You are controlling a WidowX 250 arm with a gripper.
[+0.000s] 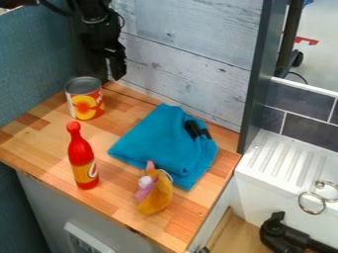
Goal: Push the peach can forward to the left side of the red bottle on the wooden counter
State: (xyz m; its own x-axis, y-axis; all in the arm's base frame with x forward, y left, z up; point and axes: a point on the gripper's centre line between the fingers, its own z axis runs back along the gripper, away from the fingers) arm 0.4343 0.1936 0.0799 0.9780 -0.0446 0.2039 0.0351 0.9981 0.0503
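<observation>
Red and yellow, the can (85, 105) stands upright on the wooden counter (39, 138), near my claw (115, 69). I see nothing in my hold, but cannot tell how far open I am. The can looks stiff, smooth and perhaps heavy if full; its upper sides should give the best hold. In front of it and to its right are a red bottle (82, 160), a folded blue cloth (155, 143) and a soft toy (156, 194).

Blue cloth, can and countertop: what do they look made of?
Blue cloth: soft, matte fabric, judging by its rounded folds.
Can: likely metal, from its grey top and rim.
Countertop: wood or wood-look laminate, smooth, from its patchwork of brown blocks.
</observation>
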